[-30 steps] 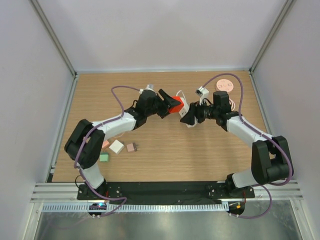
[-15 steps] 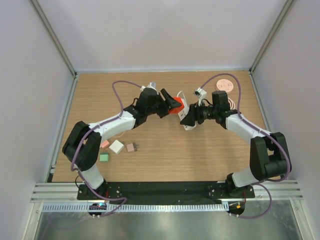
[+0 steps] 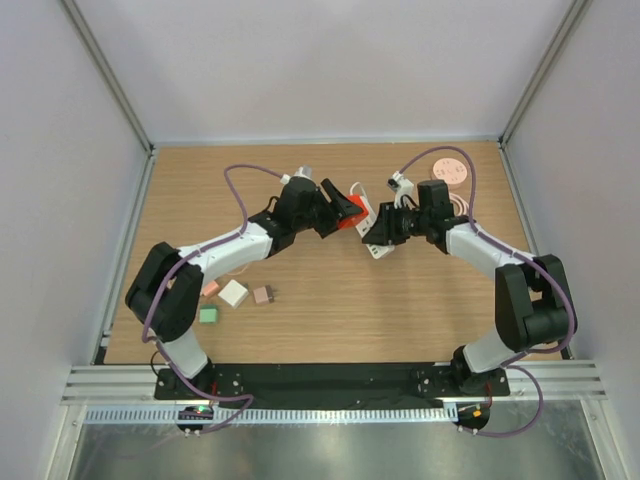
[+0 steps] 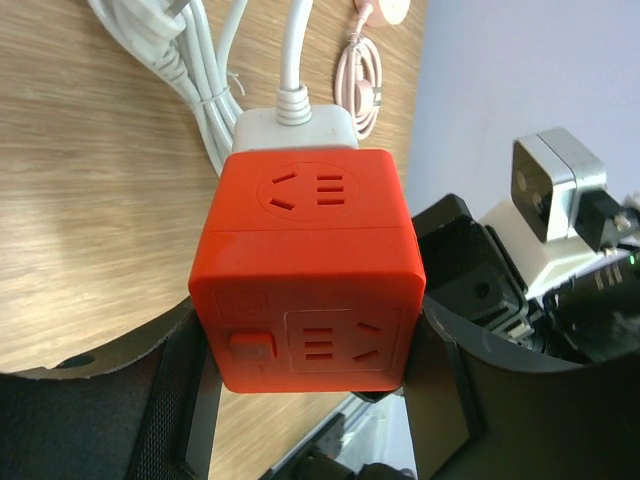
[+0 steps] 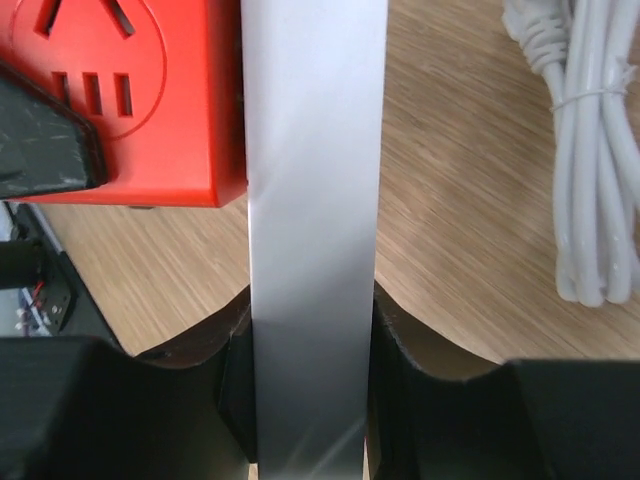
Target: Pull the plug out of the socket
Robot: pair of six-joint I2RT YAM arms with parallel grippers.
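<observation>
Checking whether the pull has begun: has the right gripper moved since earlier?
Yes. The right gripper, clamped on the white power strip, has shifted slightly left, away from the pink disc and toward the red plug.

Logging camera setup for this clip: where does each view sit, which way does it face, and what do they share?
Top external: above and behind the bases, facing down on the table; both arms show whole.
Left wrist: looks along the left gripper, shut on the red plug cube.
Right wrist: looks along the right gripper, shut on the white power strip.
Shared: plug cube and power strip appear in all three.
</observation>
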